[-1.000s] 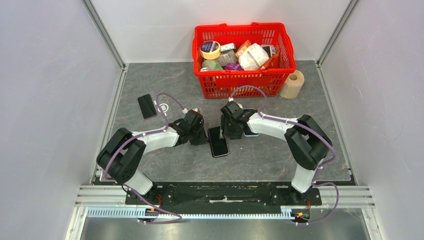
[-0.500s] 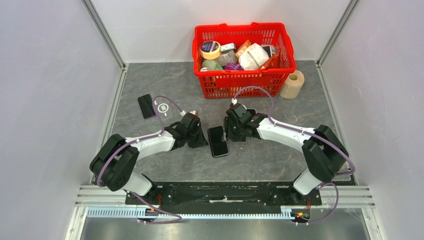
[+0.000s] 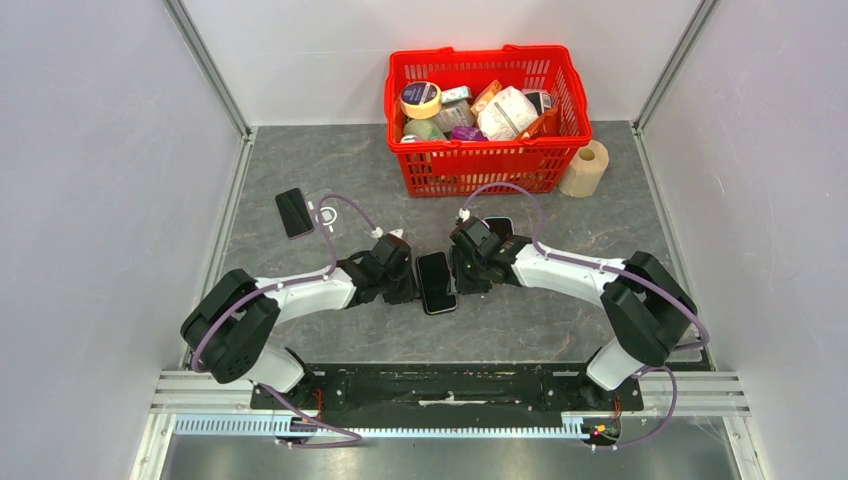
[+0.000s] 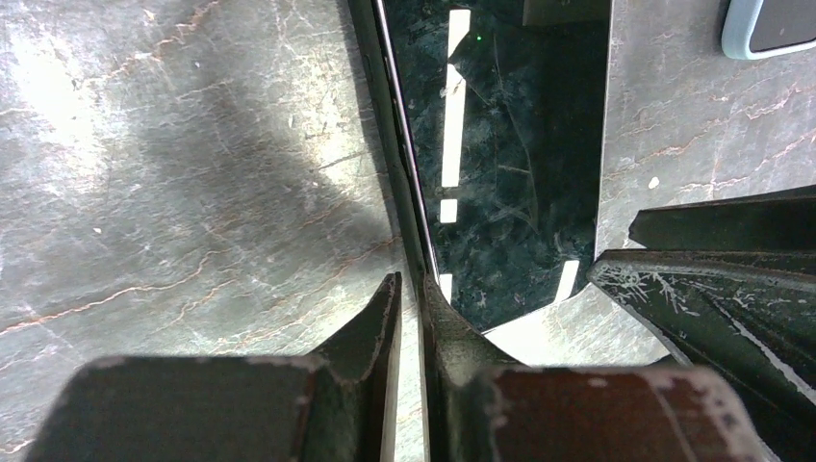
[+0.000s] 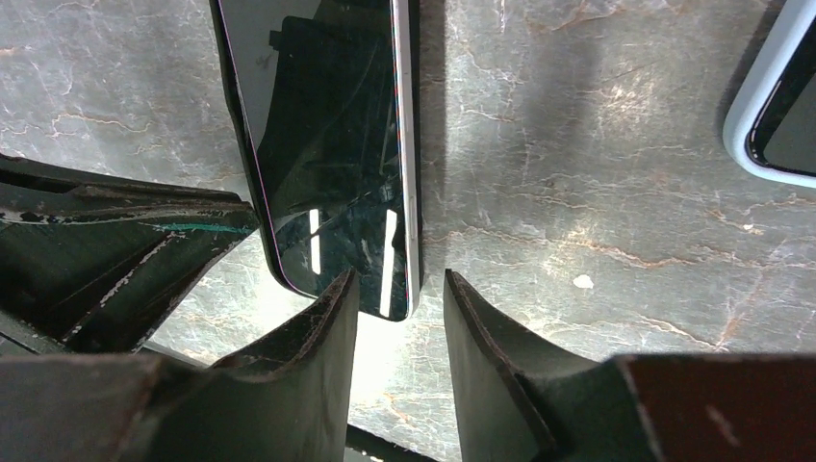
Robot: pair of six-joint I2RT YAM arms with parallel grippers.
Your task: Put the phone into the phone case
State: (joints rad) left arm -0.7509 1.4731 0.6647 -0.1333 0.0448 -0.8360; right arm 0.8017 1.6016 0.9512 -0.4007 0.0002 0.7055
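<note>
The black phone (image 3: 436, 282) lies flat, screen up, on the grey table between my two grippers. My left gripper (image 3: 407, 284) is at its left long edge, fingers nearly together with only a thin slit; in the left wrist view the gripper (image 4: 409, 284) meets the edge of the phone (image 4: 500, 144). My right gripper (image 3: 462, 277) is open at the right edge; in the right wrist view the gripper (image 5: 399, 277) straddles a corner of the phone (image 5: 327, 144). Another phone, with a light blue rim, lies behind the right arm, also seen in the right wrist view (image 5: 775, 106).
A red basket (image 3: 487, 156) full of groceries stands at the back. A tape roll (image 3: 586, 168) sits to its right. A black phone-like slab (image 3: 294, 212) and a clear case (image 3: 326, 215) lie at the left. Grey walls enclose the table.
Both grippers have closed in on the phone, the left from the left and the right from the right. The phone has barely moved.
</note>
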